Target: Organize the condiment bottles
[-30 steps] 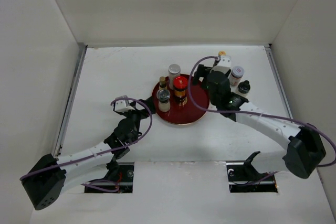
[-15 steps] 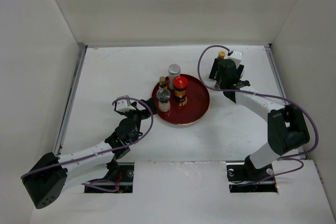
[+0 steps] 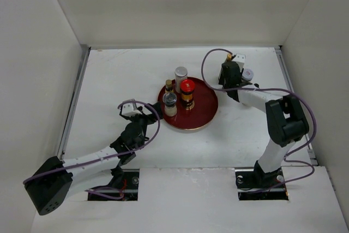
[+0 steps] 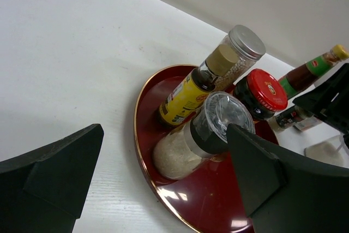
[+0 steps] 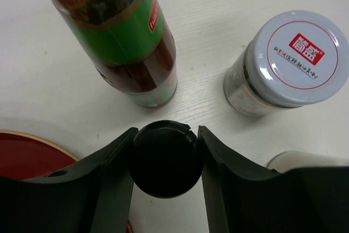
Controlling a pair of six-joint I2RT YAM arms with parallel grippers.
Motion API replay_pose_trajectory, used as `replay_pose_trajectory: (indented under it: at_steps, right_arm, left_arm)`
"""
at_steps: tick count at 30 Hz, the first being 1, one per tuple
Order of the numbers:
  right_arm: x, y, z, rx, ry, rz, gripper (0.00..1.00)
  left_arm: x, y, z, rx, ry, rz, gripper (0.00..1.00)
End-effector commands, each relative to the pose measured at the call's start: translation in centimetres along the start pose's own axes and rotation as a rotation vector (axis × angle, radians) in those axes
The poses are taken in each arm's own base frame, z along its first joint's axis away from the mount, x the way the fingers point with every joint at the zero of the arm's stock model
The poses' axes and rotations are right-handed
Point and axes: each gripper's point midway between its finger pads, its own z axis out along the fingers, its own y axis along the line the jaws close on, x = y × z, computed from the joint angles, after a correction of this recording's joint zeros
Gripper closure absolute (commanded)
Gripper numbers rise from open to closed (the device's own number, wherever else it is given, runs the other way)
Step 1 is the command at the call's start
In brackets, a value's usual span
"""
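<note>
Red tray (image 3: pixel 204 115): bottles (image 3: pixel 187 94) stand on it.
Right gripper (image 5: pixel 166 135): squeezes black-capped bottle (image 5: pixel 165 163) beside the tray.
Left gripper (image 4: pixel 164 132): wide open, near tray.

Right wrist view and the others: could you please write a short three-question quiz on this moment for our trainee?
1. True or false: the left gripper is shut on a bottle.
2. What sits between the fingers of the right gripper? A. a red cap B. a black cap C. a silver cap
3. Name the two containers standing on the table beside that gripper in the right wrist view.
Key: 1. False; its jaws stand open and empty. 2. B. 3. The green-labelled bottle and the white-lidded jar.
</note>
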Motion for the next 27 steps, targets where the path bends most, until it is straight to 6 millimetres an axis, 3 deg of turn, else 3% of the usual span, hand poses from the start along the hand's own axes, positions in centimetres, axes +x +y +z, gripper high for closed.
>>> replay_pose_trajectory:
  at_steps: [1,5,8,12,17,23,27]
  right_arm:
    - [-5.2,0.2,-1.3,-0.016,-0.166,0.063,0.55]
    - [-6.7,0.3,-5.5,-0.036,-0.243,0.053,0.56]
    - [-6.5,1.6,-9.3,-0.113,-0.265,0.059,0.56]
    - [-3.9,5.3,-13.3,-0.241,-0.239,0.042,0.56]
    - [0.6,11.3,-17.2,-0.414,-0.176,0.008,0.55]
    - [3.5,16.6,-19.6,-0.524,-0.135,-0.045,0.54]
    - [5.5,18.4,-19.3,-0.534,-0.106,-0.090,0.54]
  left_arm:
    - [-1.6,-1.6,0.4,0.036,-0.041,-0.067,0.00]
    - [-1.7,-1.8,0.3,0.047,-0.041,-0.072,0.00]
    - [-1.5,-1.7,0.4,0.044,-0.038,-0.069,0.00]
    - [-1.6,-1.5,0.5,0.031,-0.043,-0.068,0.00]
    - [-2.5,-0.8,0.4,0.016,-0.068,-0.080,0.00]
    - [-2.4,-0.7,0.5,0.017,-0.066,-0.077,0.00]
    - [-2.3,-0.9,0.5,0.024,-0.063,-0.078,0.00]
